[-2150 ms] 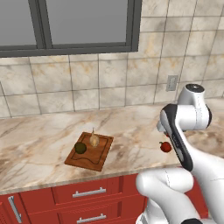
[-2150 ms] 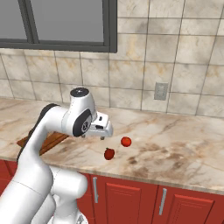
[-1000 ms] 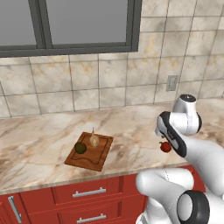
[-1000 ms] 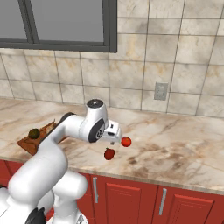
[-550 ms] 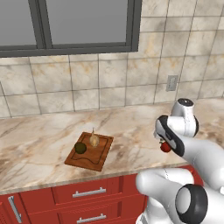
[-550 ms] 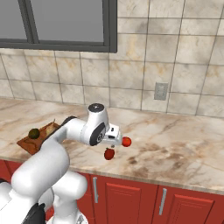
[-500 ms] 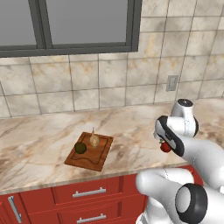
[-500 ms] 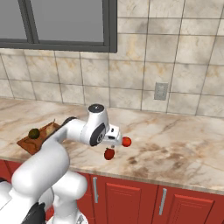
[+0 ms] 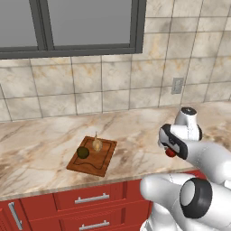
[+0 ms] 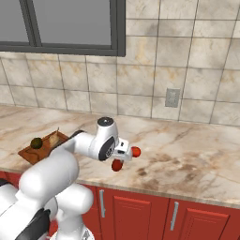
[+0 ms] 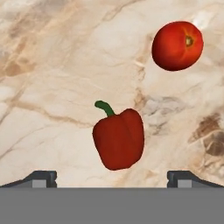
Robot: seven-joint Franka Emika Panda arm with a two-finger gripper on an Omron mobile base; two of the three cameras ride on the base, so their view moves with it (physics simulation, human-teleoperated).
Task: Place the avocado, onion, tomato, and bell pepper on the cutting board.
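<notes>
On the left, the cutting board (image 9: 92,156) is already carrying the avocado (image 9: 82,152) and the onion (image 9: 97,144). Further right, the gripper (image 11: 112,177) is hovering over the marble counter (image 11: 52,65) with its fingers spread wide and holding nothing. The bell pepper (image 11: 118,138) is lying below the fingertips, and the tomato (image 11: 177,45) is resting just beyond it to the right. To grasp well, the gripper is probably best lowered straight down, centring the pepper's body before closing, keeping clear of the tomato.
</notes>
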